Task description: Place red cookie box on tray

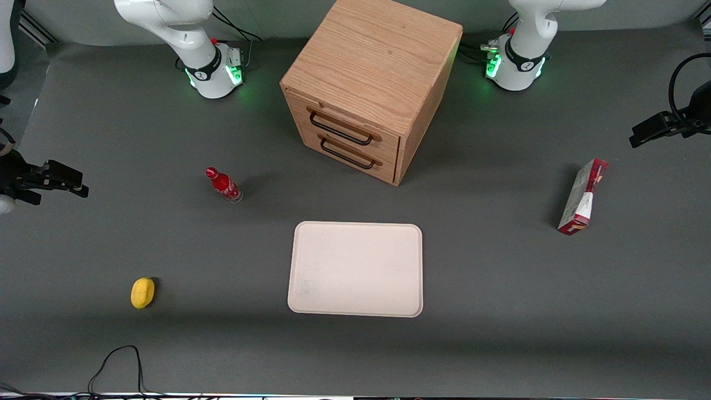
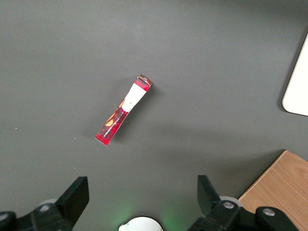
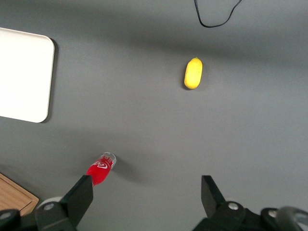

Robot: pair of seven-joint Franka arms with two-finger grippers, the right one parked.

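The red cookie box [image 1: 582, 197] stands on its long thin edge on the grey table, toward the working arm's end. From above, the left wrist view shows the box [image 2: 124, 109] as a narrow red and white strip. My left gripper [image 1: 639, 136] hangs above the table a little farther from the front camera than the box, apart from it. The gripper [image 2: 140, 192] is open and holds nothing. The cream tray [image 1: 355, 269] lies flat mid-table, nearer the front camera than the cabinet; a corner of the tray [image 2: 298, 86] shows in the left wrist view.
A wooden two-drawer cabinet [image 1: 369, 83] stands mid-table, drawers shut. Toward the parked arm's end stand a small red bottle [image 1: 223, 185] and a yellow lemon [image 1: 143, 293]. A black cable [image 1: 116, 361] loops near the table's front edge.
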